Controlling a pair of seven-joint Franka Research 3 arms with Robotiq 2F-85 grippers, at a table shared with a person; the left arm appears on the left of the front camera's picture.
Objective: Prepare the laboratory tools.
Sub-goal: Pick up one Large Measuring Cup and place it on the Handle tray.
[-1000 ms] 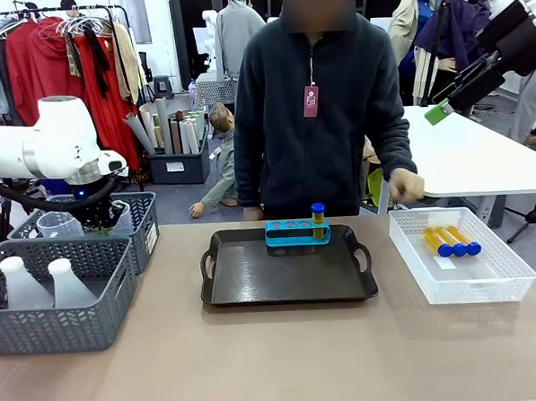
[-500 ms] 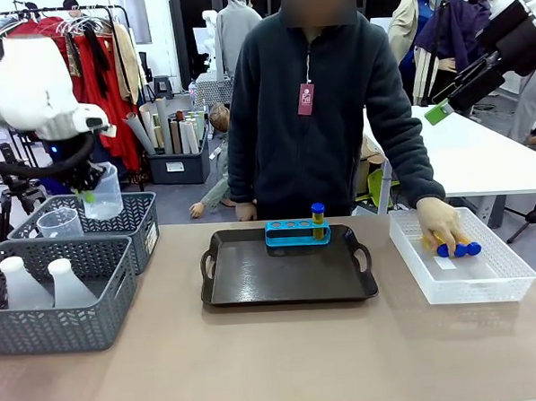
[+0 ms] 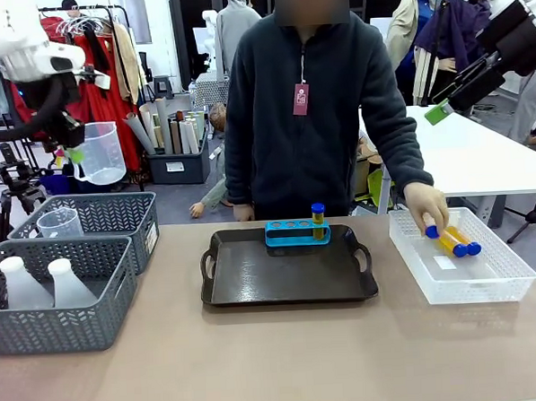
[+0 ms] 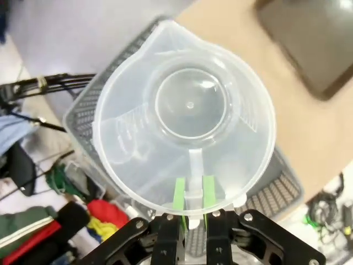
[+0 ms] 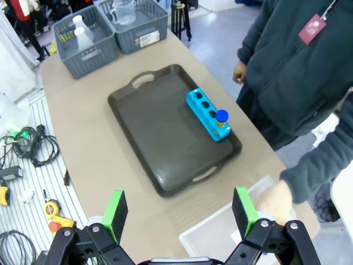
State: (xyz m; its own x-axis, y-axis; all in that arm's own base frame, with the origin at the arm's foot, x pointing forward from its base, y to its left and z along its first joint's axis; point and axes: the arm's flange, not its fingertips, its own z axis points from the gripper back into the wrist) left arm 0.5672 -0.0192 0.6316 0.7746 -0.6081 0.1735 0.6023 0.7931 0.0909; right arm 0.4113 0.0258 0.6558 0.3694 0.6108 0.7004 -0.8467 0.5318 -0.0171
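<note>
Left claw (image 3: 70,151) has raised the cup (image 3: 99,154) above its basket (image 3: 108,229) (well clear); person's hand (image 3: 427,206) now lifts a tube (image 3: 447,240).

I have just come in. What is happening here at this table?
The robot's left hand is shut on the handle of the cup and holds it in the air above a grey basket. Its right hand hangs open, high over the table. The person's hand is on a tube in the clear bin. Another tube stands in the rack on the tray.
</note>
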